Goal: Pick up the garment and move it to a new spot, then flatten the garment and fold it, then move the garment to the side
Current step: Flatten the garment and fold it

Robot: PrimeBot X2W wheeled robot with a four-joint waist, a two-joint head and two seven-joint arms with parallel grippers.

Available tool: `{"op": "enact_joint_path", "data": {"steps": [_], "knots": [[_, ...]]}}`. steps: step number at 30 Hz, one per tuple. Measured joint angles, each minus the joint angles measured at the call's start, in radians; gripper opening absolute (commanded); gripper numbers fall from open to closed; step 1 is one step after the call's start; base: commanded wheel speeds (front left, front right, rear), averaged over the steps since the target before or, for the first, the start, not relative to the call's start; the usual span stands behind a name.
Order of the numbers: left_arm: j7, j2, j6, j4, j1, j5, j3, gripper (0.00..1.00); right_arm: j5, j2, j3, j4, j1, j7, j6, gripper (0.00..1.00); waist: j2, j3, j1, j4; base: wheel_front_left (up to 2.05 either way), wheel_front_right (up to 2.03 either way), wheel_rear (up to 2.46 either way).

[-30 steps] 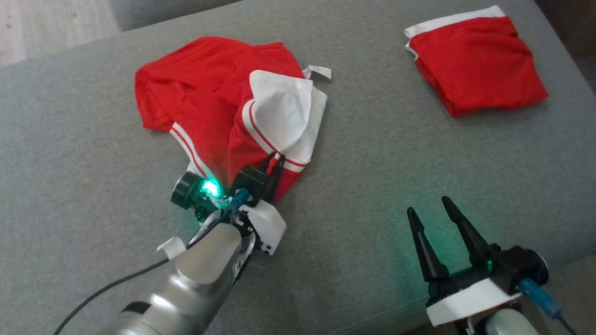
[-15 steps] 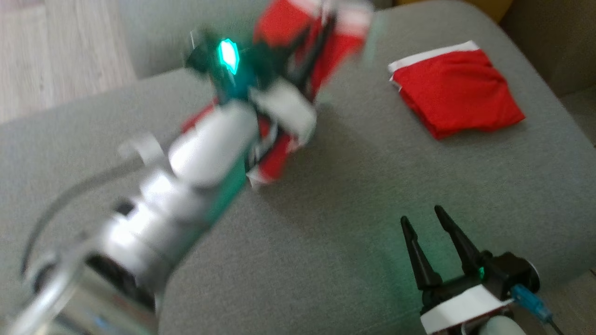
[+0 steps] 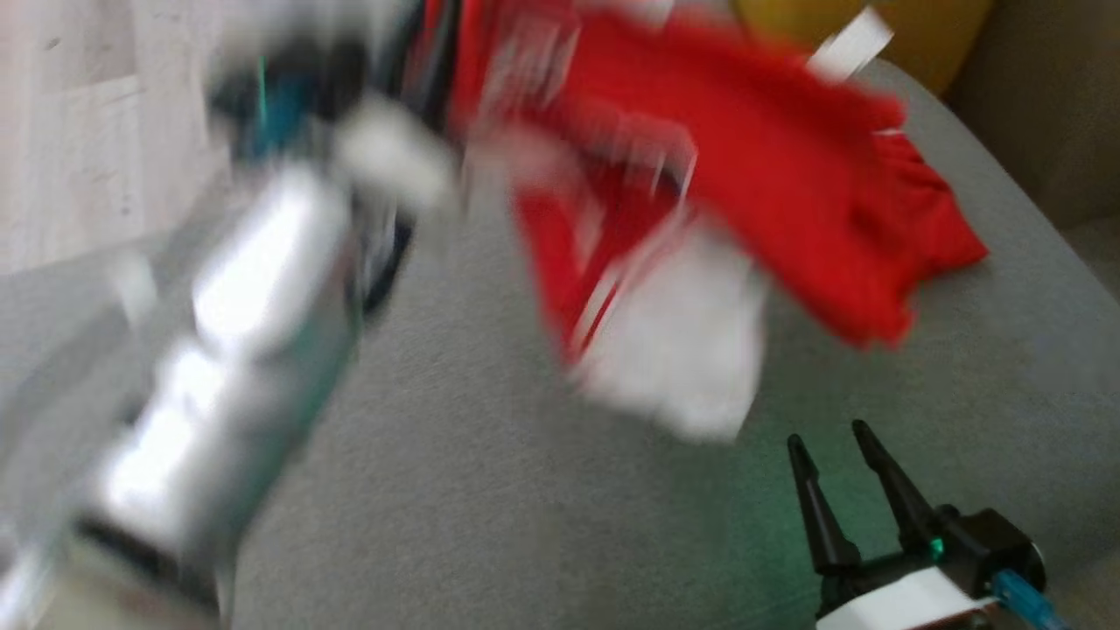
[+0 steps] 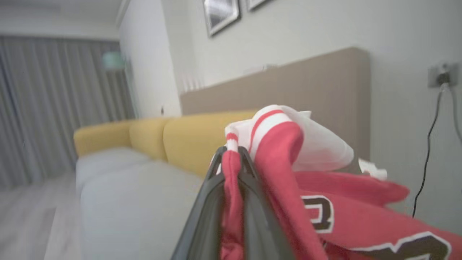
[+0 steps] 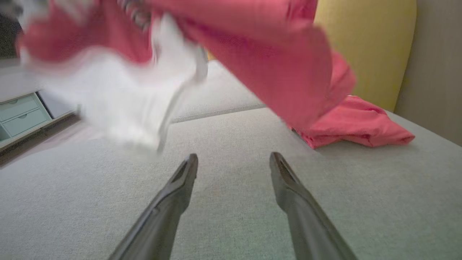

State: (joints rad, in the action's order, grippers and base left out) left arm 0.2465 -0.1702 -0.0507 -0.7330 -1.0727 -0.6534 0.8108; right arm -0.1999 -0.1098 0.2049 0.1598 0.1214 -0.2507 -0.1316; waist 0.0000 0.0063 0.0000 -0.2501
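Far left, the left arm (image 3: 236, 332) is a blur. The left end effector (image 4: 231, 153) is clamped tight on a fold of the red-and-white garment (image 3: 744, 166), which hangs in the air above the grey cushion (image 3: 490, 490). Behind it, a second red garment (image 3: 936, 227) lies on the cushion. Lower right, the right end effector (image 3: 827, 433) hovers with fingers spread, empty.

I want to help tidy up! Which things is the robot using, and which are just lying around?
Using: the red-and-white garment, gripped in the left end effector; the open right end effector; the grey sofa.
Lying around: the folded red garment, the yellow cushion, the wall pictures.
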Motion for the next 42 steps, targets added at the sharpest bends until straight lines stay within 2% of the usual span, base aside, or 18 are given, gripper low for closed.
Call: {"op": "enact_joint_path", "data": {"steps": [6,10,11,12,13,14,18,21,30,36,42], "knots": [[0.0,-0.039,0.052,-0.004,0.447,-0.087,0.001,0.0,0.008,0.001,-0.041,-0.017,0.029,0.0,0.0,1.0,0.0,0.025,0.0,0.072,0.0,0.0,0.0],[0.002,-0.046,0.074,-0.005,0.586,-0.102,-0.007,0.0,0.017,0.0,-0.044,-0.024,0.03,0.0,0.0,1.0,0.0,0.05,0.0,0.121,0.0,0.0,0.0],[0.002,-0.045,0.079,0.0,0.595,-0.099,-0.014,0.33,0.017,0.0,-0.044,-0.025,0.03,0.0,0.0,1.0,0.0,0.056,0.0001,0.133,0.0,0.0,0.0],[0.002,-0.045,0.087,0.015,0.598,-0.086,-0.032,0.38,0.017,0.0,-0.043,-0.025,0.03,0.0,0.0,1.0,0.0,0.06,0.0001,0.145,0.0,0.0,0.0],[0.002,-0.044,0.095,0.037,0.598,-0.073,-0.051,0.58,0.017,-0.001,-0.044,-0.025,0.029,0.0,0.0,1.0,0.0,0.064,0.0001,0.156,0.0,0.0,0.0],[0.003,-0.043,0.1,0.058,0.598,-0.061,-0.075,1.0,0.017,-0.002,-0.042,-0.025,0.029,0.0,0.0,1.0,0.0,0.066,0.0001,0.167,0.0,0.0,0.0],[0.003,-0.039,0.119,0.12,0.61,0.017,-0.127,1.0,0.017,-0.003,-0.034,-0.025,0.029,0.0,0.0,1.0,0.0,0.064,0.0001,0.202,0.0,0.0,0.0],[0.003,-0.037,0.149,0.182,0.654,0.082,-0.17,1.0,0.017,-0.002,-0.03,-0.021,0.03,0.0,0.0,1.0,0.0,0.046,0.0,0.215,0.0,0.0,0.0],[0.006,-0.03,0.237,0.419,0.926,0.262,-0.289,1.0,0.017,0.008,-0.04,-0.012,0.048,0.0,0.0,1.0,0.0,-0.025,0.0,0.26,0.0,0.0,0.0],[0.006,-0.027,0.255,0.506,1.115,0.346,-0.298,1.0,0.017,0.025,-0.046,0.002,0.078,0.0,0.0,1.0,0.0,-0.07,-0.0001,0.291,0.0,0.0,0.0],[0.005,-0.028,0.243,0.497,1.129,0.375,-0.297,1.0,0.017,0.03,-0.042,0.003,0.078,0.0,0.0,1.0,0.0,-0.079,-0.0001,0.291,0.0,0.0,0.0]]}}
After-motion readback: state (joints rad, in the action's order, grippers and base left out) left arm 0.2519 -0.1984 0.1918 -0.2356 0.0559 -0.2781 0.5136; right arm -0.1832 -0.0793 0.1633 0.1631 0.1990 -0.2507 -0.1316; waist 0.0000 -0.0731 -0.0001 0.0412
